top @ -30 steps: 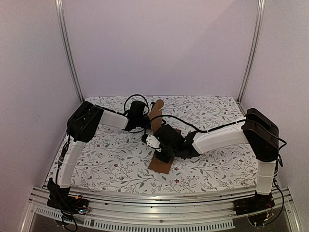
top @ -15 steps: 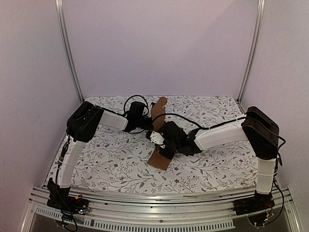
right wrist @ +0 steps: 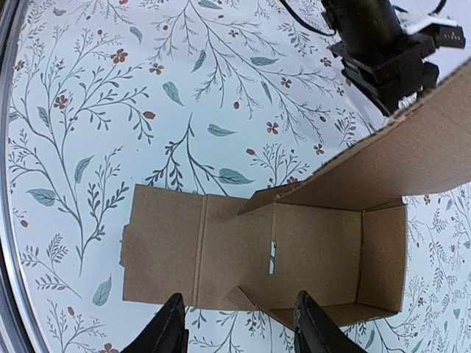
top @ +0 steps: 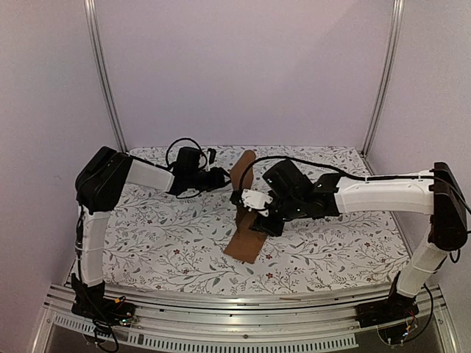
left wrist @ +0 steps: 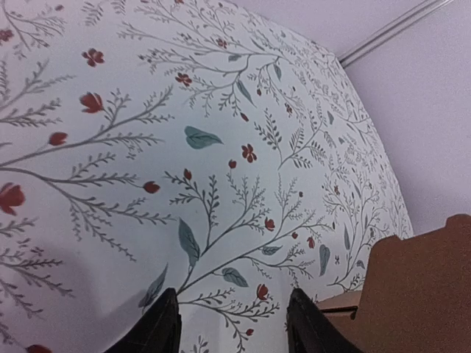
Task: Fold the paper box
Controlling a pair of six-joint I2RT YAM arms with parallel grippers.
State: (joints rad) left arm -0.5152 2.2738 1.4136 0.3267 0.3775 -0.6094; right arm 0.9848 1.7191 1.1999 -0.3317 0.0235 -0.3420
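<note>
The worktop (top: pixel 147 243), covered in a cloth printed with leaves and small red flowers, fills the floor of a pale-walled enclosure. Both arms reach in toward its middle: the left arm (top: pixel 147 175) from the left side, the right arm (top: pixel 383 195) from the right, raised higher above the surface.

Between them, near the centre of the worktop, sits the paper box (top: pixel 245 239) — plain brown cardboard, only partly shaped. Seen from the right wrist, one flat creased panel lies on the cloth, short side walls stand up around a base panel, and a long flap rises at a slant from the far side.

The left end effector (left wrist: pixel 234 312) is low over the cloth with its fingers (left wrist: pixel 165 327) apart and only the floral print between them; the cardboard rises just to one side of it, and I cannot tell whether they touch. The right end effector (right wrist: pixel 240 312) hovers above the box — its fingers (right wrist: pixel 309 327) also spread, gripping nothing.

A narrow slit (right wrist: pixel 272 257) is cut into the base panel.
</note>
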